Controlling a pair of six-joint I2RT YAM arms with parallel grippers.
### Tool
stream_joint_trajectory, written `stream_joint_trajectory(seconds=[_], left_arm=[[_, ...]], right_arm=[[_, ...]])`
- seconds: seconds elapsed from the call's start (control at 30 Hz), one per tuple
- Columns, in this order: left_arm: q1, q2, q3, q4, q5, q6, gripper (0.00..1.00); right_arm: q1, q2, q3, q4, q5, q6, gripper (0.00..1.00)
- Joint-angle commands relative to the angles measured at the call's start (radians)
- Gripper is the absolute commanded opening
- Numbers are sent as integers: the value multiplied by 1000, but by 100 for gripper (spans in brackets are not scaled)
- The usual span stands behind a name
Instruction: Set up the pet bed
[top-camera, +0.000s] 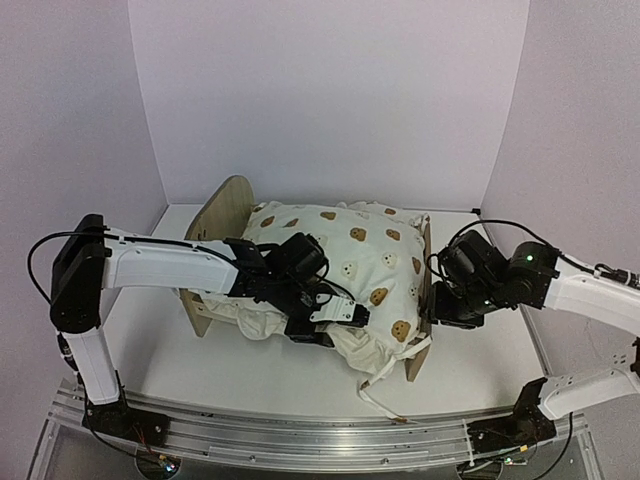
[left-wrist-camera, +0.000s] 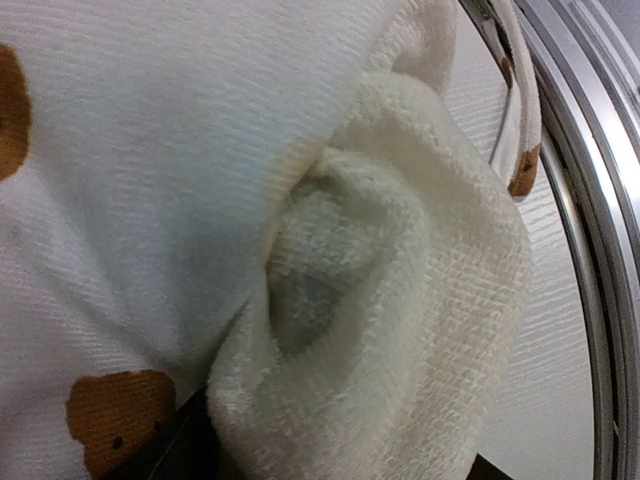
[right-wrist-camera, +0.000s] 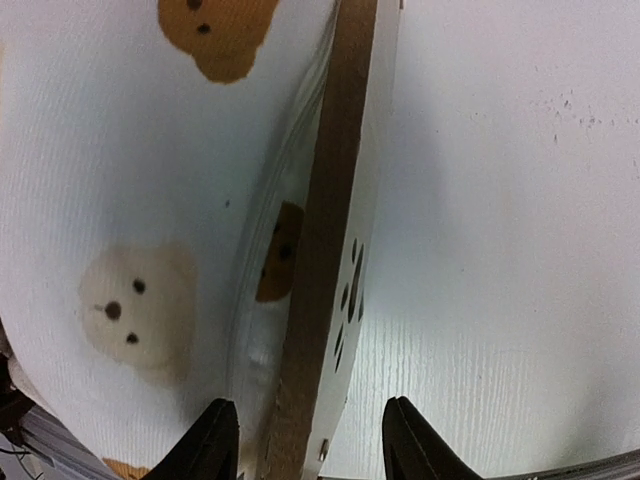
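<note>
Overhead: a small light-wood pet bed (top-camera: 225, 205) with rounded end boards stood on the white table (top-camera: 230, 365), set lengthwise between the two arms and toward the back of the table.
Bedding: a cream bear-print duvet (top-camera: 350, 245) lay heaped over the frame and hid its inside. The near edge spilled over the front side toward the arm bases.
Tie string: a cream tie string (top-camera: 385, 400) trailed from the bed's near right corner across the table, ending close to the silver metal rail (top-camera: 300, 430).
Left gripper: the black left gripper (top-camera: 335, 320) sat at the duvet's near edge, about midway along the front of the bed.
Left wrist view: a thick fleecy fold (left-wrist-camera: 390, 300) of the duvet's underside filled the frame between dark slivers of the fingers (left-wrist-camera: 165, 450). Whether they pinched the fold or only flanked it could not be told.
Right gripper: the right gripper (right-wrist-camera: 310, 410) straddled the right end board (right-wrist-camera: 330, 180) with its fingers spread, one on the duvet side and one on the outer side. A clear gap showed between the outer finger and the wood.
Right end board: dark oval cut-outs marked its pale outer face, and the duvet pressed against its inner face.
</note>
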Motion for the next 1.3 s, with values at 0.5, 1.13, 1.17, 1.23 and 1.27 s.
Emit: stream_joint_trajectory(seconds=[0.5, 1.13, 1.17, 1.23, 1.27], left_arm=[[2, 165, 285, -322, 75, -172, 0], [64, 193, 871, -471, 92, -551, 0], [64, 196, 889, -474, 92, -550, 0], [64, 206, 927, -483, 93, -547, 0], [65, 210, 946, -489, 97, -545, 0]], right_arm=[[-252, 178, 164, 119, -260, -356, 47], [-252, -240, 134, 13, -390, -577, 55], [-252, -249, 121, 30, -418, -575, 53], [-251, -263, 72, 96, -504, -551, 51], [-251, -271, 24, 156, -555, -532, 49]])
